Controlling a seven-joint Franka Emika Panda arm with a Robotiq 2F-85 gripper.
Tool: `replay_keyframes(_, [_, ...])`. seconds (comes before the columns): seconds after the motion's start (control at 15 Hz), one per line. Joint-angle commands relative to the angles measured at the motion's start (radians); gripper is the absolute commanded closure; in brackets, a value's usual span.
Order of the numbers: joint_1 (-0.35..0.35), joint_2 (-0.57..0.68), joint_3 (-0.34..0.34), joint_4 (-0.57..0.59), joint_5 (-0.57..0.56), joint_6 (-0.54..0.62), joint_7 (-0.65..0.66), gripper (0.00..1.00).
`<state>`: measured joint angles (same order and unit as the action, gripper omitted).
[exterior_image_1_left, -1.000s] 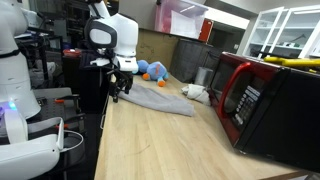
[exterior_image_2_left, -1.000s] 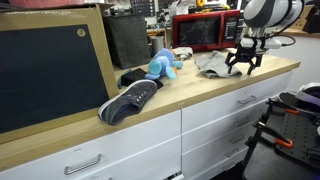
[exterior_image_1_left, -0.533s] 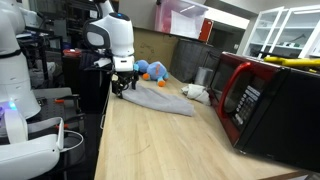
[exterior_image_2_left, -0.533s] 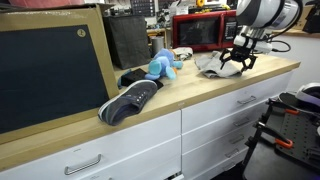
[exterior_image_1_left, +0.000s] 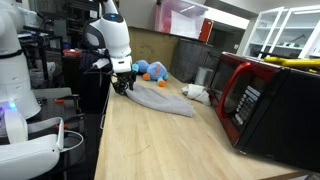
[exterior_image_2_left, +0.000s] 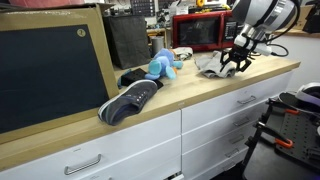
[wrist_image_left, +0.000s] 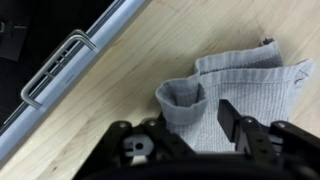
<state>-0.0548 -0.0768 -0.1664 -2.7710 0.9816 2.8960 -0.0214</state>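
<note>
Presently catalogued, one work surface, a pale wooden countertop (exterior_image_1_left: 150, 140).

Item 1: grey ribbed knit cloth (wrist_image_left: 250, 75), flat and rumpled near the counter's front edge in both exterior views (exterior_image_1_left: 160, 98) (exterior_image_2_left: 212, 65). One corner is doubled into a raised fold. In the wrist view it fills the frame from centre to 3 o'clock.
Handling: judged light, limp and non-fragile. It will drape and drag rather than lift stiffly. The thick folded corner looks the best purchase, as a single flat layer may slip out of the pinch.

Item 2: black two-finger gripper (wrist_image_left: 195, 125), low over that corner (exterior_image_1_left: 122, 85) (exterior_image_2_left: 236, 62). Its jaws stand part-way apart, astride the fold, and no firm pinch is visible.

Item 3: blue plush toy (exterior_image_1_left: 155, 69), at 1 o'clock of the gripper.

Item 4: white crumpled rag (exterior_image_1_left: 195, 92), at 3 o'clock of the cloth.

Item 5: red microwave oven (exterior_image_1_left: 260, 100), further toward 3 o'clock.

Item 6: dark sneaker (exterior_image_2_left: 130, 100), well apart along the counter edge.

Item 7: metal bar drawer handle (wrist_image_left: 55, 65), at 10 o'clock in the wrist view.
</note>
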Motion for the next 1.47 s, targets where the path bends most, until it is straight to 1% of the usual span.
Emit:
replay_keyframes(0.0, [0.002, -0.001, -0.009, 0.004, 0.042, -0.021, -0.069, 0.80])
replay_keyframes(0.13, [-0.018, 0.004, -0.019, 0.006, -0.025, -0.077, -0.039, 0.95])
replay_keyframes(0.2, [-0.030, 0.006, -0.027, 0.010, -0.077, -0.124, -0.012, 0.99])
replay_keyframes(0.27, [-0.040, 0.007, -0.036, 0.018, -0.118, -0.164, 0.005, 1.00])
replay_keyframes(0.33, [-0.068, 0.008, -0.027, 0.037, -0.166, -0.213, 0.036, 1.00])
replay_keyframes(0.4, [-0.080, 0.016, -0.031, 0.059, -0.208, -0.261, 0.074, 0.99])
replay_keyframes(0.6, [-0.114, 0.055, -0.032, 0.138, -0.306, -0.402, 0.217, 0.98])
replay_keyframes(0.8, [-0.132, 0.093, -0.036, 0.233, -0.334, -0.518, 0.351, 0.98])
replay_keyframes(1.07, [-0.148, 0.173, -0.042, 0.376, -0.316, -0.624, 0.511, 0.98])
replay_keyframes(1.4, [-0.175, 0.271, -0.069, 0.536, -0.303, -0.750, 0.647, 0.98])
